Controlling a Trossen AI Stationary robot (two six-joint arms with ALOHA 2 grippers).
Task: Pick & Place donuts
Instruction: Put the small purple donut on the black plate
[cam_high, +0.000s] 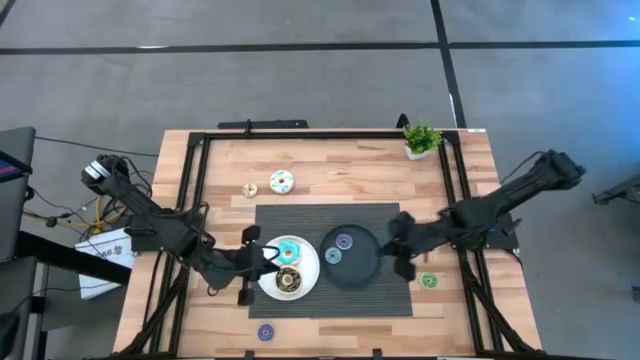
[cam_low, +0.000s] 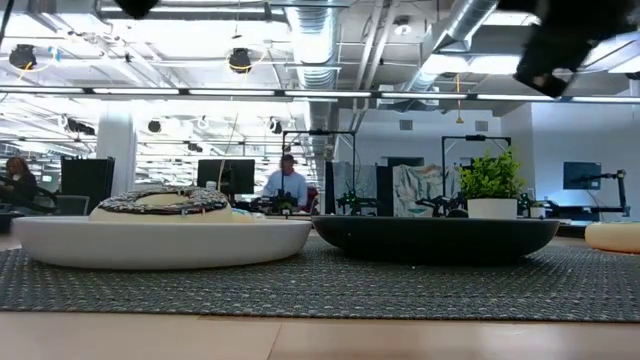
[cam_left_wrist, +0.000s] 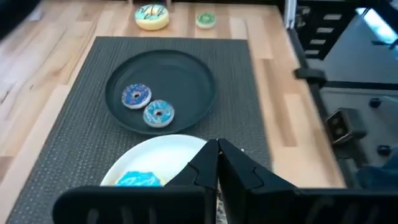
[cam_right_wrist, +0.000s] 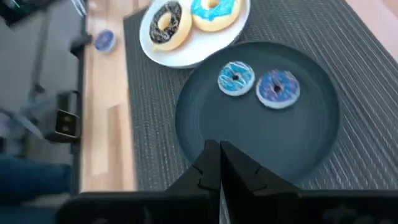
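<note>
A white plate (cam_high: 303, 283) on the grey mat carries a blue-iced donut (cam_high: 288, 250) and a chocolate donut (cam_high: 288, 281). Beside it, a black plate (cam_high: 368, 270) holds a small purple donut (cam_high: 344, 241) and a small blue donut (cam_high: 333, 256). A white-iced donut (cam_high: 282, 182) and a small yellow one (cam_high: 250, 189) lie on the far wood. A small green donut (cam_high: 428, 281) lies right of the mat, and another small one (cam_high: 265, 332) near the front edge. My left gripper (cam_left_wrist: 217, 163) is shut, raised over the white plate's left rim. My right gripper (cam_right_wrist: 219, 155) is shut above the black plate's right rim.
A potted plant (cam_high: 422, 138) stands at the far right corner. The left wrist view shows a pale larger donut (cam_left_wrist: 151, 17) beyond the black plate, next to the small green one (cam_left_wrist: 205, 20). Black frame rails (cam_high: 196, 170) run along the table's sides. Bare wood lies far of the mat.
</note>
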